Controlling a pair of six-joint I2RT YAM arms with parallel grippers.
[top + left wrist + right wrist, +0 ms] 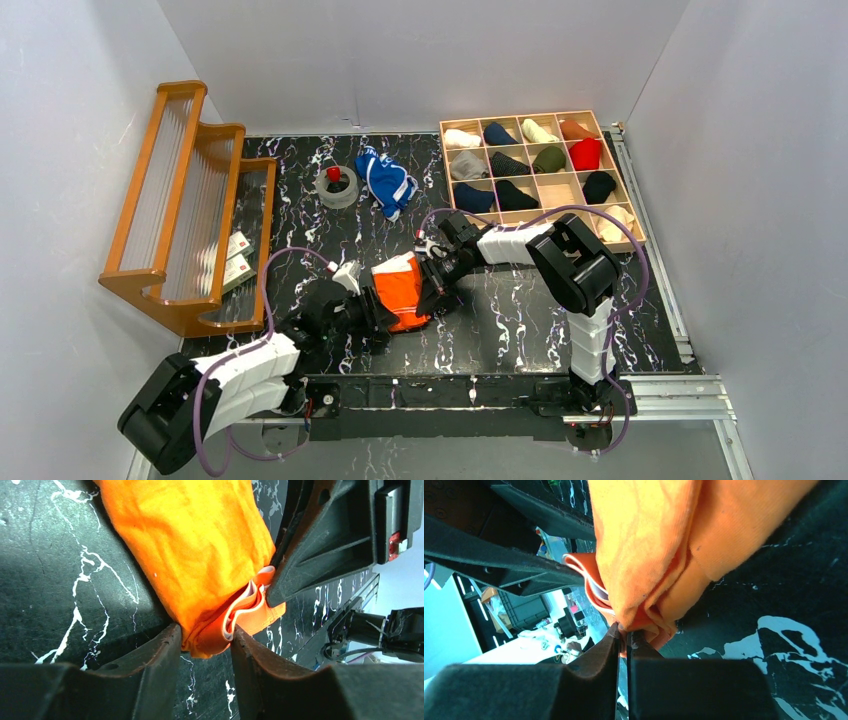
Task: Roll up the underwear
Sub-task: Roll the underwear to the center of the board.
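The orange underwear (400, 290) lies folded on the black marbled table, between my two grippers. My left gripper (375, 310) holds its near-left end. In the left wrist view both fingers of that gripper (206, 635) press the folded orange end (200, 545), where white trim shows. My right gripper (432, 275) grips the near-right end, and in its wrist view the nearly closed tips (623, 632) pinch a fold of the orange fabric (649, 540). The blue underwear (387, 180) with white stripes lies crumpled at the back of the table.
A wooden rack (190, 200) stands along the left wall with small cards (237, 258) at its foot. A tape roll (337, 186) with a red piece inside sits beside the blue pair. A wooden divided box (520, 116) at back right holds several rolled garments.
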